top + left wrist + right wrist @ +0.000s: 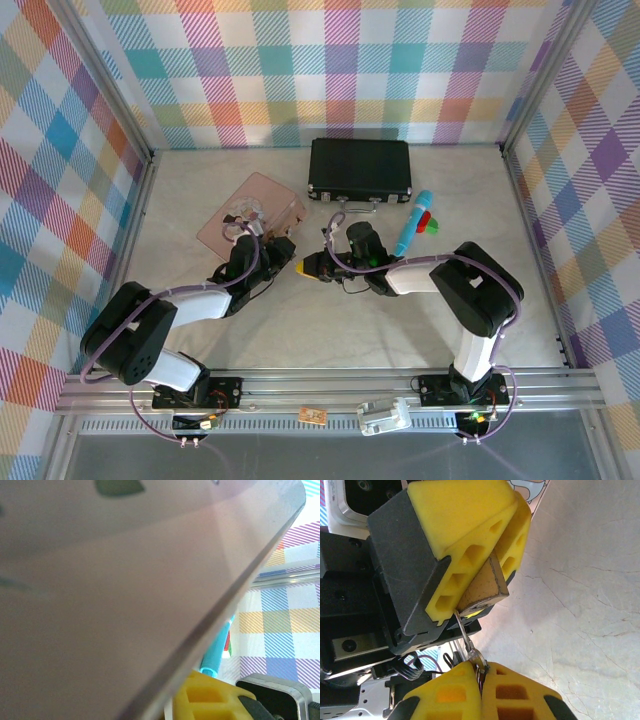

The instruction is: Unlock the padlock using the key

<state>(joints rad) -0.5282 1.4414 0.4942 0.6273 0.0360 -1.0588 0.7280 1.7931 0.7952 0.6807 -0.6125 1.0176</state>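
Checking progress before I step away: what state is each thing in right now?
left end effector: shut on the padlock.
right end effector: shut on the key.
padlock: clamped between yellow pads, shackle hidden.
key: pinched, its tip meeting the padlock's end.
black case: closed.

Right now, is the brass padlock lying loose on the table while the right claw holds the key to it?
No, it isn't loose: the left gripper clamps the padlock between its yellow fingers, as the right wrist view shows. The right gripper does hold the key to it.
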